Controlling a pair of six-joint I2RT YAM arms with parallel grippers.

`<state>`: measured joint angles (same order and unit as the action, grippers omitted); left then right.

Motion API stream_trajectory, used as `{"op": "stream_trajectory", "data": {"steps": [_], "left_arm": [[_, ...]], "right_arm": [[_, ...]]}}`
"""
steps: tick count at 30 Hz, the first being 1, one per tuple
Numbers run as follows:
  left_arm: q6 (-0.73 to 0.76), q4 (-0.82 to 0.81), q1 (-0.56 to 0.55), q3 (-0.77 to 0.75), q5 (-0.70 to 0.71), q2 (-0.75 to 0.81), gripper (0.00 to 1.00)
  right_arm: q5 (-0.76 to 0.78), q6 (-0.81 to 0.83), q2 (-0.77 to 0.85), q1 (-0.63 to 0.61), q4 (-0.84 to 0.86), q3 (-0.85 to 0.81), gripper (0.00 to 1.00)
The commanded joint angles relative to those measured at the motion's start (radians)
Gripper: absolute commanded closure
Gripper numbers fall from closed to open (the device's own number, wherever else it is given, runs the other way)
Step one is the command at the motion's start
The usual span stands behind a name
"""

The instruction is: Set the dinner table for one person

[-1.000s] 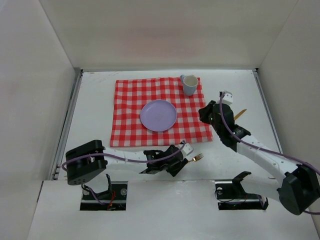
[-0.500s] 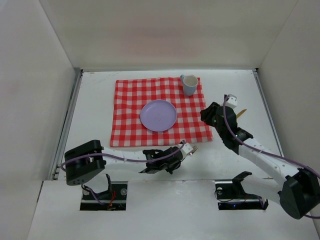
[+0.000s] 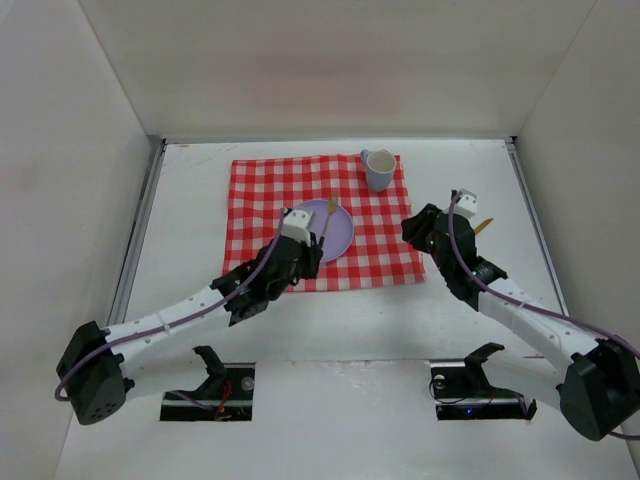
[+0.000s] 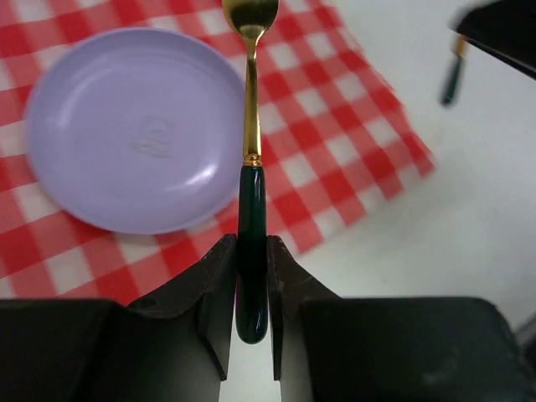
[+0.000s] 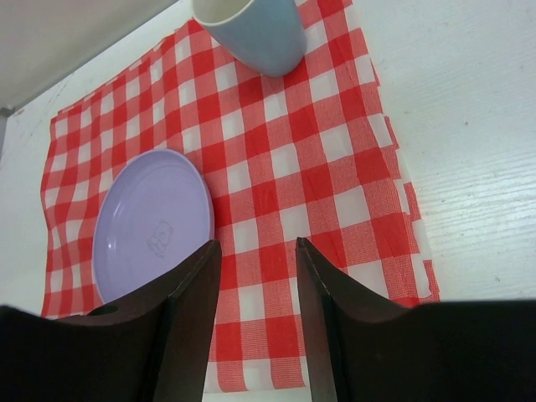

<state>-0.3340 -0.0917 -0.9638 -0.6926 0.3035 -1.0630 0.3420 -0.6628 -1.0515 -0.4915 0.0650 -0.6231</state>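
The bench (image 3: 180, 230) fills the walled space, the arms bolted at its near edge, and carries a checked cloth (image 3: 260, 190) toward its far edge with a plate (image 3: 340, 240) and a cup (image 3: 378, 168) on it. The left gripper (image 4: 251, 251) has its jaws clamped on the dark handle end of a fork (image 4: 249, 109), whose head is over the plate's rim. Gripped so far back, the fork could swivel or slip, and letting go here would likely drop it onto the plate. The right gripper (image 5: 255, 251) hangs with jaws apart and empty; its arm could nudge the other utensil (image 3: 483, 226) near the bench's right edge
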Motion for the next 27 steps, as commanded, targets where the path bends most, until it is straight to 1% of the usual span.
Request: {"op": "stream_trajectory", "data": {"steps": [1, 6, 11, 14, 19, 27], "left_arm": [[-0.082, 0.056, 0.128, 0.010, 0.049, -0.023, 0.91], [-0.132, 0.112, 0.265, -0.030, 0.081, -0.109, 0.92], [-0.138, 0.201, 0.372, -0.042, 0.138, -0.129, 0.92], [-0.125, 0.222, 0.440, -0.047, 0.111, -0.176, 0.92], [-0.097, 0.224, 0.449, -0.079, 0.083, -0.287, 0.92], [-0.017, 0.253, 0.471, -0.130, 0.115, -0.360, 0.92]], "right_arm": [[0.006, -0.006, -0.007, 0.000, 0.065, 0.000, 0.53], [-0.012, -0.006, -0.035, -0.003, 0.070, -0.006, 0.53], [-0.018, -0.006, -0.031, -0.005, 0.073, -0.001, 0.52], [-0.020, -0.006, -0.031, -0.006, 0.075, 0.000, 0.51], [-0.046, -0.006, -0.051, -0.008, 0.087, -0.001, 0.51], [-0.055, -0.006, -0.062, -0.012, 0.087, -0.004, 0.51]]}}
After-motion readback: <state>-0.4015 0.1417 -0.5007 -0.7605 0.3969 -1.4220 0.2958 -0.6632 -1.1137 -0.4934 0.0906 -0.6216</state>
